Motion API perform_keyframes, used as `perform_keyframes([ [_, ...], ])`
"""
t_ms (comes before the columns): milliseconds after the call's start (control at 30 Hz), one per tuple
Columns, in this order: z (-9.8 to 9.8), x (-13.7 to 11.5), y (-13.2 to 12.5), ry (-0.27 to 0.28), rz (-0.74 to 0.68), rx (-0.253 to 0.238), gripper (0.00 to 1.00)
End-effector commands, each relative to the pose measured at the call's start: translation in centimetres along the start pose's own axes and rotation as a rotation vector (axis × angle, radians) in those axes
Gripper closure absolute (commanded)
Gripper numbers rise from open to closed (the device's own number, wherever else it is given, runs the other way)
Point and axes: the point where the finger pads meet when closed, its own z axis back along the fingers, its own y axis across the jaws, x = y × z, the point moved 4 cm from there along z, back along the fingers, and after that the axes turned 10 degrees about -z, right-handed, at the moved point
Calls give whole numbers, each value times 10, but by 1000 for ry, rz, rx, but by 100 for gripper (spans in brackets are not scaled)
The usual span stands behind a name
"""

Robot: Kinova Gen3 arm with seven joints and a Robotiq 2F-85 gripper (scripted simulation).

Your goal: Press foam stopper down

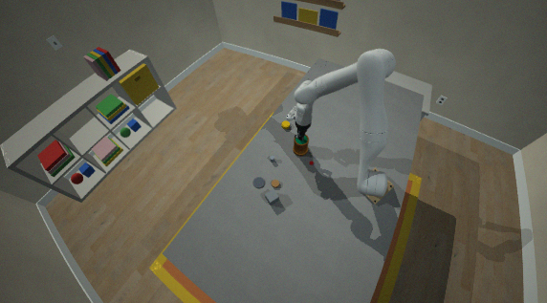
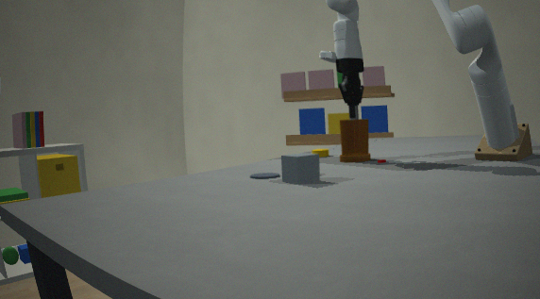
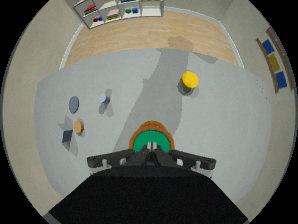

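A brown jar (image 1: 300,146) stands upright on the grey table, also in the side view (image 2: 354,140) and in the wrist view (image 3: 152,139). Its green foam stopper (image 1: 301,140) shows inside the rim in the wrist view (image 3: 150,141); in the side view no stopper shows above the rim. My gripper (image 2: 352,114) (image 1: 301,136) is shut with nothing between the fingers. It points straight down, and its fingertips reach the jar's mouth and rest on the stopper.
A yellow disc (image 1: 286,124) lies just beyond the jar. A small red dot (image 1: 311,162) lies beside it. A grey cube (image 2: 300,168), a grey disc (image 1: 258,183), an orange disc (image 1: 274,183) and a small grey piece (image 1: 273,159) lie nearer the table's middle.
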Motion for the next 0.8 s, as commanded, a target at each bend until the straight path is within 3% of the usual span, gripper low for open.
perform_keyframes([
  [0,1,0,0,0,0,0,100],
  [767,49,0,0,0,0,0,100],
])
